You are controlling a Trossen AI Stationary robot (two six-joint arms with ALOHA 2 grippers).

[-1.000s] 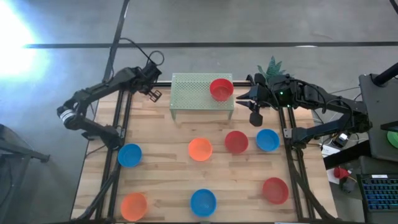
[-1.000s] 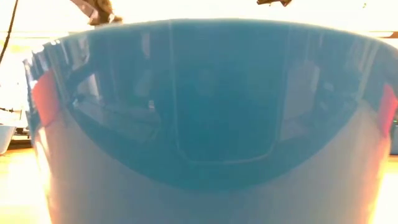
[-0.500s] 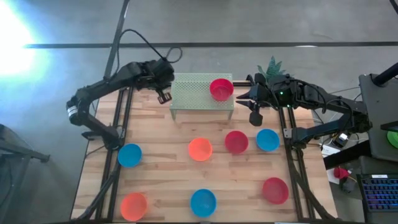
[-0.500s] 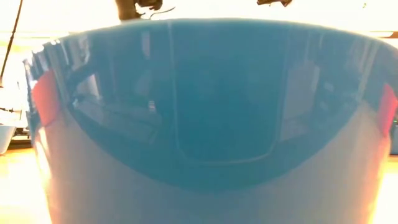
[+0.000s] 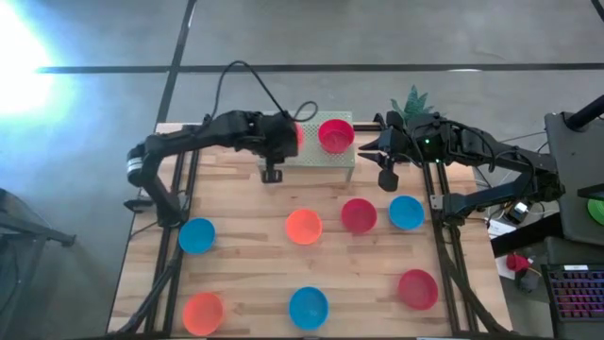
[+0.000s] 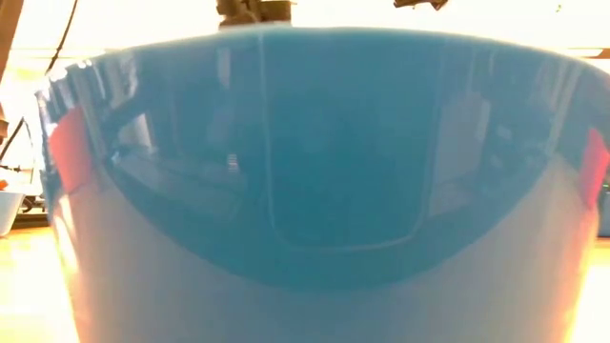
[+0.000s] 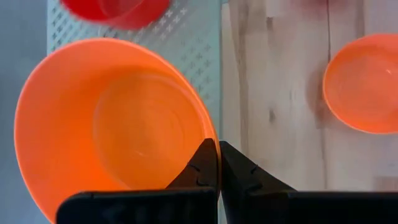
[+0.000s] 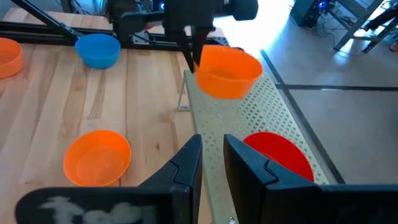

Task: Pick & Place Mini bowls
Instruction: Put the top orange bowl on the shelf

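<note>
Orange mini bowl (image 7: 115,118) is pinched by its rim in the left gripper (image 7: 217,163), jaws pressed together on the wall, and hangs above the perforated white rack (image 8: 249,127) at the table's far edge. The right wrist view shows the bowl clear of the rack top, not touching it.

Judgement: this is the place step. Lower straight down until the base sits flat on the rack, then spread the jaws. A rim pinch lets the bowl tilt, so go slow and release only once the base is seated.

Main obstacle: the red bowl on the rack (image 5: 335,134), just beside the drop spot. Stay on the free side of it so the bowls don't clip or nest.

Right gripper (image 5: 386,176) waits at the rack's other end, near the red bowl, fingers slightly apart and holding nothing. Keep away from it.

On the wooden table (image 5: 245,255): another orange bowl (image 5: 303,227), a red one (image 5: 358,214), a blue one (image 5: 406,212) and more bowls nearer the front edge. A green plant (image 5: 412,99) stands behind the right arm. The low view is blocked by a blue bowl (image 6: 315,152) right in front of its lens.
</note>
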